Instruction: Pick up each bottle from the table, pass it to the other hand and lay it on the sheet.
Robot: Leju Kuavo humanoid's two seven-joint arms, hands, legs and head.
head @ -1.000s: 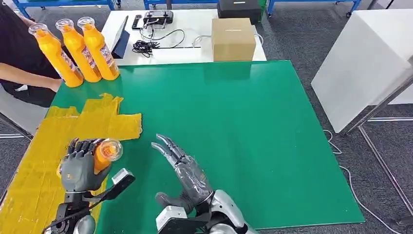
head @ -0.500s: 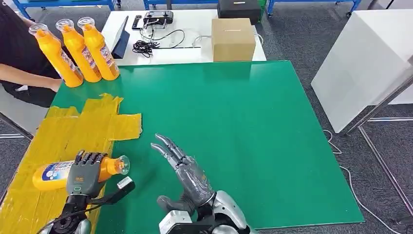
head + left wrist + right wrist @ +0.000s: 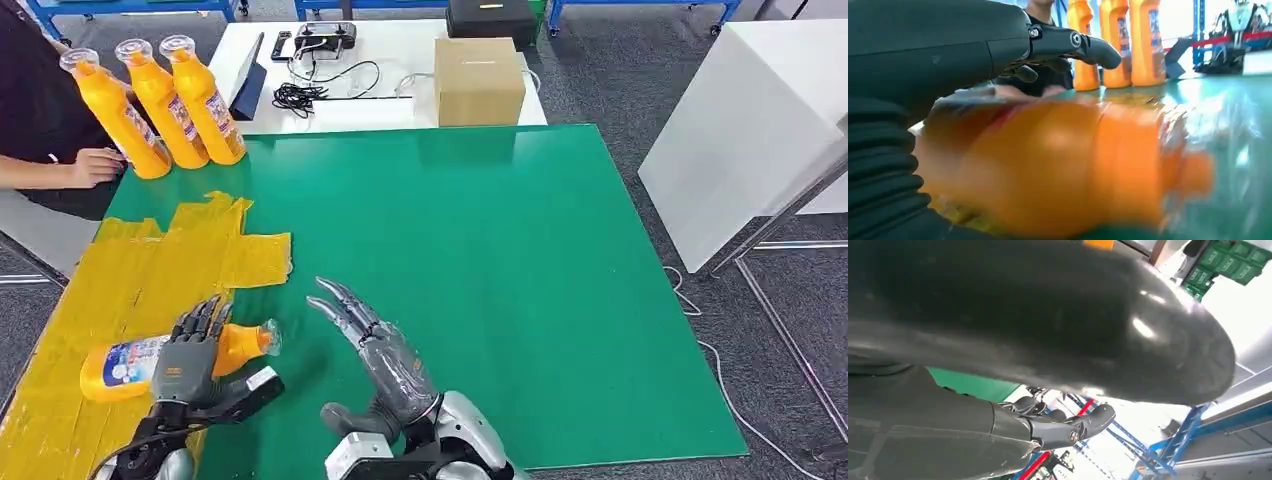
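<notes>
An orange bottle (image 3: pixel 120 362) with a blue and white label lies on its side on the yellow sheet (image 3: pixel 130 270), its clear cap toward the green mat. It fills the left wrist view as a blurred orange bottle (image 3: pixel 1058 165). My left hand (image 3: pixel 188 358) rests over the bottle's neck end with its fingers (image 3: pixel 1083 45) stretched out straight above it, not wrapped around it. My right hand (image 3: pixel 378 358) hovers over the green mat (image 3: pixel 500 260) to the right of the bottle, open, fingers spread, holding nothing.
Three more orange bottles (image 3: pixel 160 100) stand upright at the table's far left corner. A person's hand (image 3: pixel 92 166) rests beside them. A cardboard box (image 3: pixel 478 80), cables and a controller sit on the white table behind. A white cabinet (image 3: pixel 740 130) stands to the right.
My left hand tipped the bottle from upright down flat onto the yellow sheet, then straightened its fingers off it. The person's hand shifted slightly beside the standing bottles. My right hand barely moved.
</notes>
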